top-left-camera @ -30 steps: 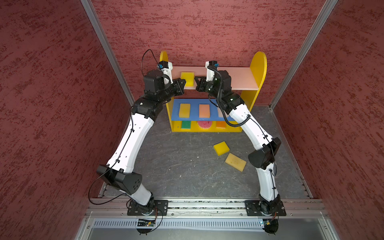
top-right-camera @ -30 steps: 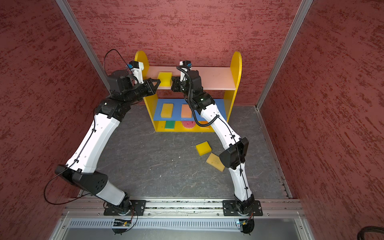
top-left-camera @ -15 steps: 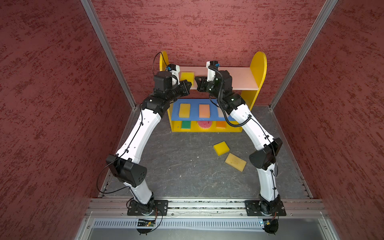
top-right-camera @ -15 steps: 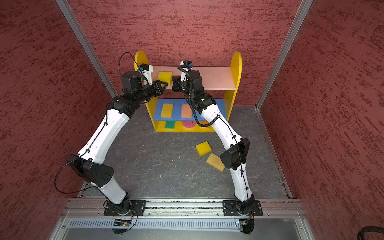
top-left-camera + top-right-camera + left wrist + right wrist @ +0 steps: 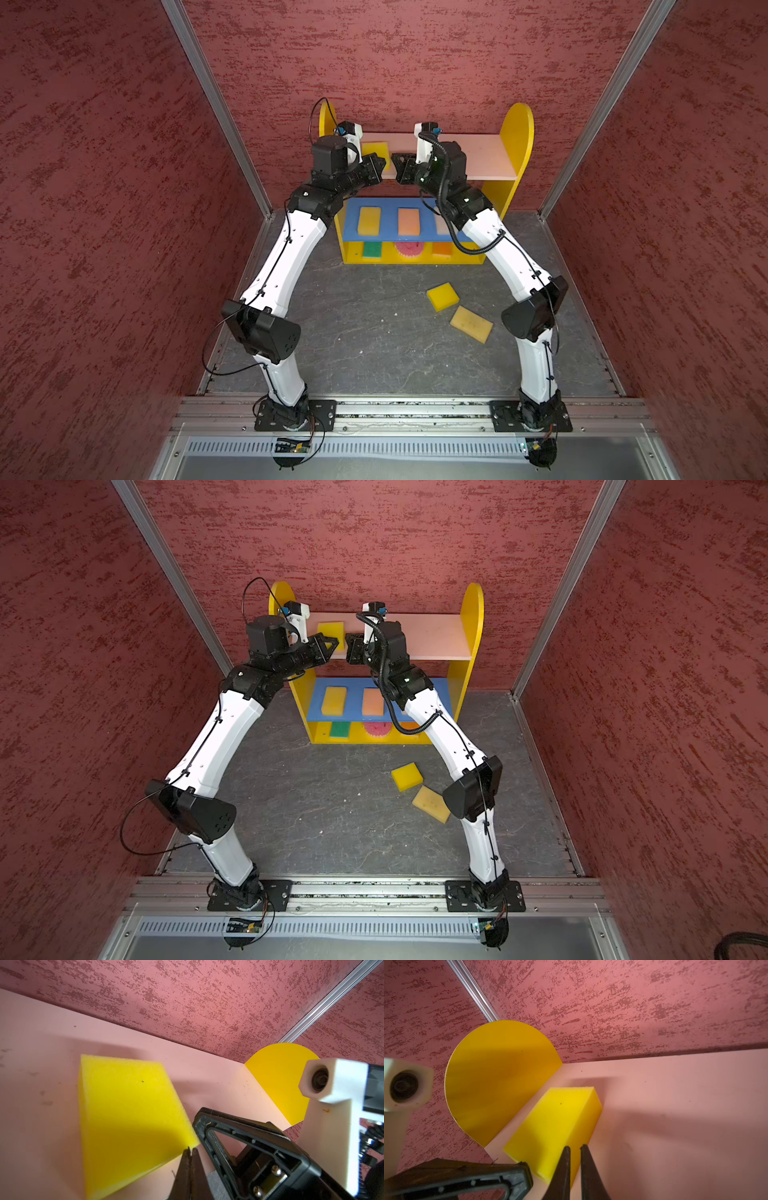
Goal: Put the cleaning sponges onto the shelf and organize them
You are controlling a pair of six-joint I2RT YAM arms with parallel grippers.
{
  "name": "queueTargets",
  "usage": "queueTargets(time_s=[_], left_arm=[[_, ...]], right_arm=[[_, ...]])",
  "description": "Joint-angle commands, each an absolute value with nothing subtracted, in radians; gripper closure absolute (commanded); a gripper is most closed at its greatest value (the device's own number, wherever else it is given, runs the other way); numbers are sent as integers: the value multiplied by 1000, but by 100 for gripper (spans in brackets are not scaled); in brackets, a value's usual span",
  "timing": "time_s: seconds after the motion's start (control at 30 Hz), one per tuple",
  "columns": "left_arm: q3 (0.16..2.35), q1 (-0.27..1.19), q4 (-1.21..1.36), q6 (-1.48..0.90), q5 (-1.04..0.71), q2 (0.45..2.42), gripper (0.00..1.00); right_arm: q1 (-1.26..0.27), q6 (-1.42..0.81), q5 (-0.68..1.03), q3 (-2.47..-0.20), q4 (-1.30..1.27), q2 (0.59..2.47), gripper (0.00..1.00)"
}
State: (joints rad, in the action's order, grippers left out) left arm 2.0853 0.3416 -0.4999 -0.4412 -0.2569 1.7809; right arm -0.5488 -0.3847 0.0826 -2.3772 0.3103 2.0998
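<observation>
Both top views: the shelf point(image 5: 517, 137) stands against the back wall point(image 5: 395, 50). 1 yellow sponge point(image 5: 375, 148) lies flat on the pink top board point(image 5: 478, 160), near its left end. Your left gripper point(image 5: 380, 162) and right gripper point(image 5: 397, 164) face each other at that board's front edge, just beside the sponge.
The blue middle board point(image 5: 349, 216) carries a pale yellow sponge point(image 5: 369, 221), a peach sponge point(image 5: 409, 221) and a 3rd sponge point(image 5: 440, 224) half hidden by your right arm point(image 5: 490, 245). Bottom level: green sponge point(image 5: 372, 249), pink round sponge point(image 5: 409, 248), orange sponge point(image 5: 441, 249).
On the floor point(image 5: 353, 332): a bright yellow block point(image 5: 442, 296) with a tan block point(image 5: 471, 324) just beside it.

Left wrist: your left pincer is clenched and empty, tips at the yellow sponge's point(image 5: 124, 1115) near corner.

Right wrist: your right pincer's tips are slightly parted with nothing gripped, at the sponge's point(image 5: 556, 1126) near edge. The sponge sits just beside the yellow side panel point(image 5: 500, 1080).
</observation>
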Motion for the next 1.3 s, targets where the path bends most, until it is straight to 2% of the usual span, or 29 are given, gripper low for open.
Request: queueTargets(time_s=[0.0, 0.63, 1.27], left_arm=[[2098, 343, -505, -443, -252, 1795, 97], [2057, 307, -487, -443, -218, 1773, 97], [2099, 338, -491, -448, -243, 1813, 97]], right_arm=[[-523, -378, 73, -2354, 332, 2082, 86], [-514, -392, 83, -2309, 301, 2065, 82], [-509, -398, 91, -2304, 308, 2068, 79]])
